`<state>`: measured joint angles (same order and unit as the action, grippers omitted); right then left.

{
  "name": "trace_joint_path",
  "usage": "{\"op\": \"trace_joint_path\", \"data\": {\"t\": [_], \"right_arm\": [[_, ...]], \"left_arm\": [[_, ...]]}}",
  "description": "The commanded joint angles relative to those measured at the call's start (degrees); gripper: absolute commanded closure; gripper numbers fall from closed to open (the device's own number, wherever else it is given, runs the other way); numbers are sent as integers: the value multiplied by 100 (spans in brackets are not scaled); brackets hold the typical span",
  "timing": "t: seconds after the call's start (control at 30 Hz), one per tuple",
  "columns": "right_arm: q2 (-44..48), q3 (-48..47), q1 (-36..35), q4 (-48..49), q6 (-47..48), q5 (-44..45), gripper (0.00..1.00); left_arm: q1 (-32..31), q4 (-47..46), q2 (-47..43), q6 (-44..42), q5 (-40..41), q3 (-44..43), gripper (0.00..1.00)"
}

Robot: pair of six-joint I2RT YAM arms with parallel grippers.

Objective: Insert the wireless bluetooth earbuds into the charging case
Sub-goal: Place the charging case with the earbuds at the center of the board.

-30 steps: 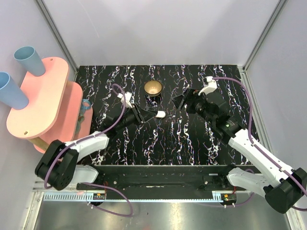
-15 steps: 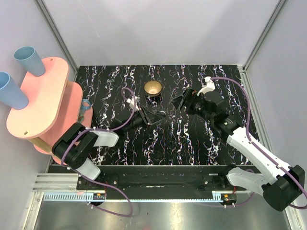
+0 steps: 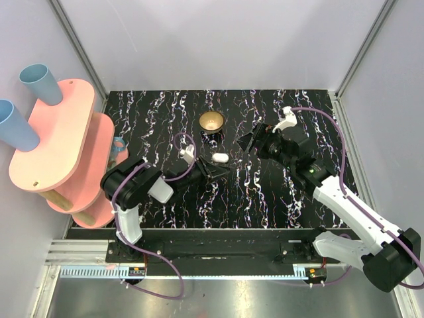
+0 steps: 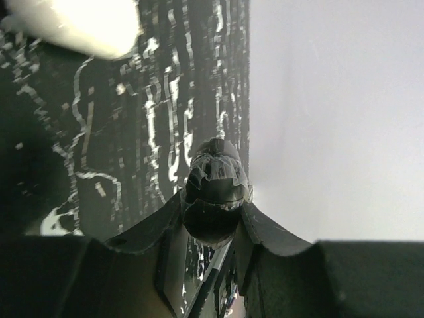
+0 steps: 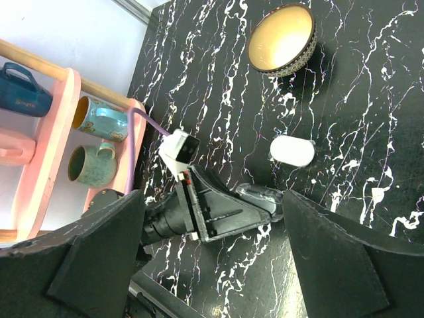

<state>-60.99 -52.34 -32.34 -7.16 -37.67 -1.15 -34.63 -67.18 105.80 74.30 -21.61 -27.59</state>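
Black marbled worktop point(image 3: 265, 199): everything that matters sits on it. The pink shelf point(image 3: 59, 132) with its blue cups point(image 3: 33, 79) stands off the left edge.
Right arm: it reaches over the right half. The right pincer point(image 3: 252, 138) is spread wide, holds nothing and points toward the middle.
Left arm: it reaches in from the near-left corner to the middle, its pincer a little lower than a second ago. The left pincer point(image 3: 215, 173) is closed on something dark, with nothing white between its tips, low and just on the near side of the case.
Brass bowl point(image 3: 211, 122): middle of the worktop, toward the far edge, where it was before.
Charging case point(image 3: 220, 158): it lies flat near the middle, apparently shut. Half a second ago the left pincer hid it; now it is uncovered and clear of both pincers.
Earbuds: I can't spot them anywhere.
Meaning: my guess is the left arm is only repositioning. The case is not opened and nothing is loaded yet.
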Motion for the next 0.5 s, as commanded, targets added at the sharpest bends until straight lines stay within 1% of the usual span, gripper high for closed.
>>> {"op": "trace_joint_path", "data": {"t": [0.0,0.17,0.27,0.3,0.37,0.4,0.47], "right_arm": [[105,22,35,127,32,18,8],[70,48,43,127,58,27,8],[26,22,43,162,58,-8,8],[26,22,43,171,58,-17,8],[8,22,43,180,75,-26,8],[26,22,43,180,76,-26,8],[43,39,43,180,76,-17,8]], "left_arm": [[-96,-938,248,410,262,79,91],[-96,-683,345,436,324,53,86],[-96,-79,450,480,253,-123,87],[-96,-50,459,497,288,-149,86],[-105,11,486,489,332,-150,82],[-96,73,459,471,419,-141,79],[-105,231,354,393,499,-150,76]]}}
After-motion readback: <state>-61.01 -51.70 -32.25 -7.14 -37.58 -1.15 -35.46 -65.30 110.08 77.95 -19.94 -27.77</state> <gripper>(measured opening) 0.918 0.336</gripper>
